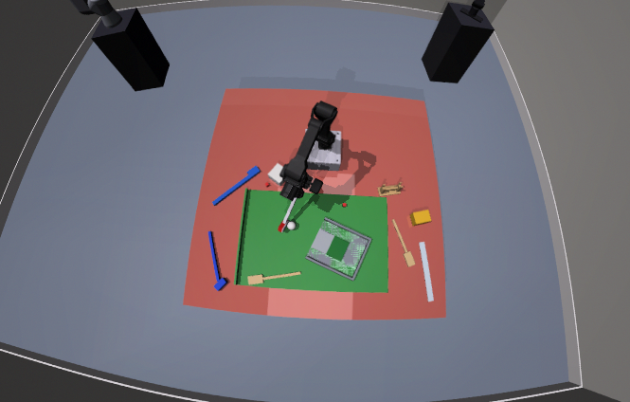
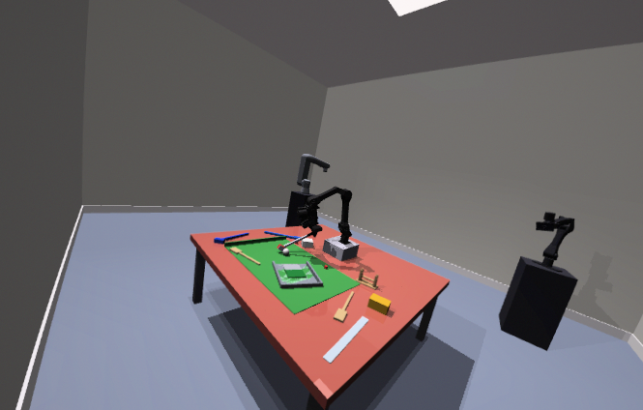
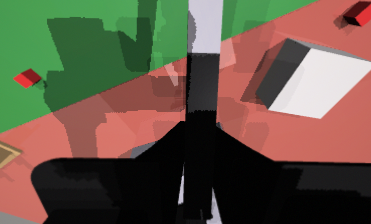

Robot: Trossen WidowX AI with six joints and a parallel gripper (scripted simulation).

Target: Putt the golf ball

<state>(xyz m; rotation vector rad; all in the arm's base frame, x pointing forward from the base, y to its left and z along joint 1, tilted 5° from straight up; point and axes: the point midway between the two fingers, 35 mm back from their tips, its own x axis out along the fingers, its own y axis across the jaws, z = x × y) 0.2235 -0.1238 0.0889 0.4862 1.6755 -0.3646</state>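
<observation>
My gripper (image 1: pixel 293 197) (image 2: pixel 309 233) (image 3: pixel 194 127) is shut on the grip of the red putter (image 1: pixel 287 213) (image 2: pixel 295 240) (image 3: pixel 204 25). The putter has a pale shaft and a red head. Its head (image 1: pixel 281 228) rests low on the green mat (image 1: pixel 267 249) (image 2: pixel 262 254) (image 3: pixel 16 30), right beside the white golf ball (image 1: pixel 291 226) (image 2: pixel 285 251). The ball lies on the mat, up-left of the grey ramp frame (image 1: pixel 362 257) (image 2: pixel 276 275) that surrounds the raised green (image 1: pixel 338 246) (image 2: pixel 294 273). In the wrist view the ball and the putter head are out of sight.
Two blue putters (image 1: pixel 236 186) (image 1: pixel 214 259) lie left of the mat. A wooden putter (image 1: pixel 272 277) lies on its front edge, another (image 1: pixel 402 243) to the right. A white block (image 1: pixel 275 173) (image 3: pixel 311 80), small red cubes (image 1: pixel 345 204) (image 3: pixel 28 77), a yellow block (image 1: pixel 421 217), a pale strip (image 1: pixel 425 271) and a wooden rack (image 1: pixel 390 189) stand around.
</observation>
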